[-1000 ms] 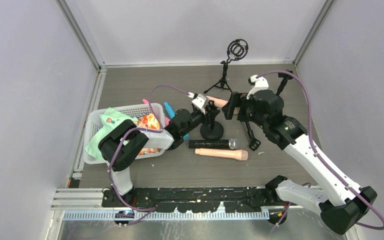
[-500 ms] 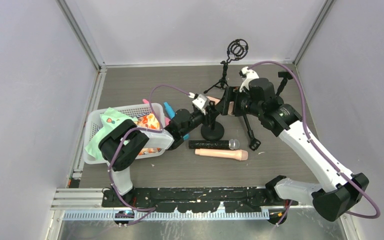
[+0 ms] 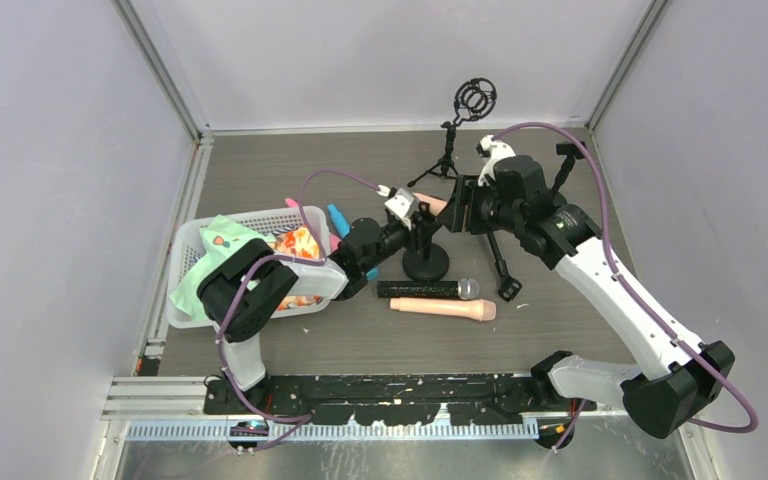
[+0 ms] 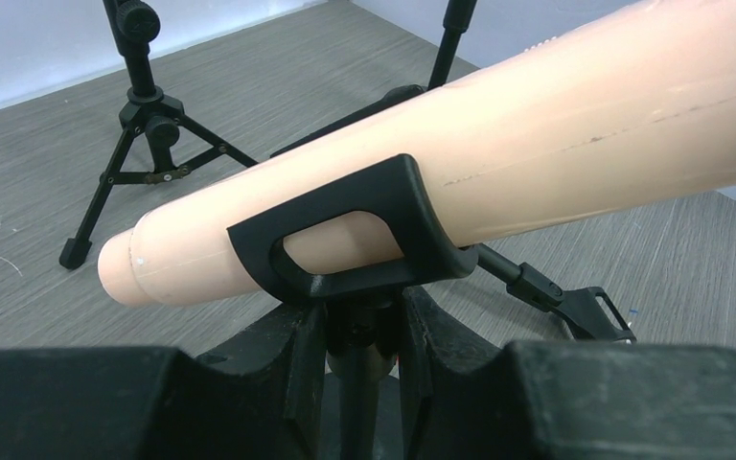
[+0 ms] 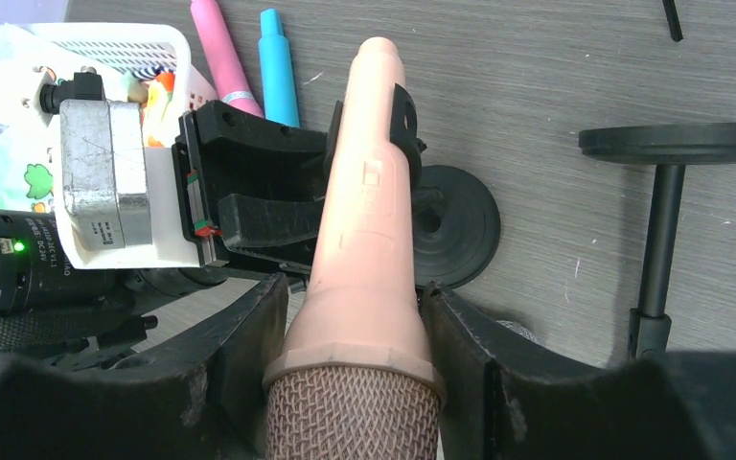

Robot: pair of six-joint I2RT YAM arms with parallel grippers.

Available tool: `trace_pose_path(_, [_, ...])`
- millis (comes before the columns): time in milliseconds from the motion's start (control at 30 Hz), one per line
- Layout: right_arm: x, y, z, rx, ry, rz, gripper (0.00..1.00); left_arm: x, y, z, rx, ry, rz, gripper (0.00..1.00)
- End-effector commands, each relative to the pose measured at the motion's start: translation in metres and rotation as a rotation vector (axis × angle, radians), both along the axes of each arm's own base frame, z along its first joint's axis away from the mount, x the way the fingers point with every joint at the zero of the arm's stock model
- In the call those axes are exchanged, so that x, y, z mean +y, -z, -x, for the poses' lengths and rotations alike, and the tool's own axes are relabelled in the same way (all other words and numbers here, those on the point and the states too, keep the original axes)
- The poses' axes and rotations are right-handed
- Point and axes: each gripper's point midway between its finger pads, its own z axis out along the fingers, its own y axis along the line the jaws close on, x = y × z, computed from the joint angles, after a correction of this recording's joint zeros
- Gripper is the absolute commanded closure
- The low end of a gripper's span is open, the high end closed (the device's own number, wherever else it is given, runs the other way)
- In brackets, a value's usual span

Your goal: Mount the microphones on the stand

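A peach-beige microphone [image 5: 364, 220] lies through the black clip [image 4: 364, 235] on top of the round-base stand [image 3: 425, 263]. My right gripper [image 5: 355, 297] is shut on this microphone just below its mesh head, and it shows in the top view [image 3: 460, 210]. My left gripper [image 4: 364, 335] is shut on the stand's post right under the clip, and it also shows from above [image 3: 418, 222]. A black microphone [image 3: 425, 288] with a silver head and a second peach microphone [image 3: 445, 308] lie on the table in front of the stand. A blue microphone [image 5: 278, 67] lies near the basket.
A white basket [image 3: 260, 218] of cloth items stands at the left, with a pink stick [image 5: 218, 53] beside it. A tripod stand with a ring mount [image 3: 473, 100] stands at the back. Another black stand [image 3: 500, 260] is under my right arm.
My right arm has shifted back and left, and its gripper has closed on the peach microphone. My left arm has stayed on the stand's post.
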Motion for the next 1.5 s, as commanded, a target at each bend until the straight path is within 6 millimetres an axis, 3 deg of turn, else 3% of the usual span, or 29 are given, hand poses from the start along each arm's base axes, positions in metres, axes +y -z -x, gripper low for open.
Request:
trace_pose_path(0, [-0.004,-0.018,-0.009,-0.061,0.016,0.011,0.57,-0.009,-0.040,0.006,-0.099,0.044,0.099,1.00])
trace_pose_path(367, [-0.017,0.025,-0.023,0.000,0.051,0.165,0.99,-0.018,-0.046,0.021,-0.123,0.143,0.108,1.00])
trace_pose_path(767, [-0.004,0.073,-0.035,0.103,-0.007,0.224,0.99,-0.024,-0.047,0.028,-0.129,0.192,0.116,1.00])
trace_pose_path(1033, [-0.006,0.099,-0.037,0.172,-0.029,0.287,0.99,-0.024,-0.047,0.028,-0.135,0.196,0.113,1.00])
trace_pose_path(1300, [-0.010,0.123,-0.019,0.312,-0.102,0.362,0.99,-0.021,-0.047,0.025,-0.141,0.172,0.107,1.00])
trace_pose_path(1467, [-0.020,0.125,-0.005,0.372,-0.119,0.405,0.99,-0.018,-0.046,0.020,-0.141,0.139,0.103,1.00])
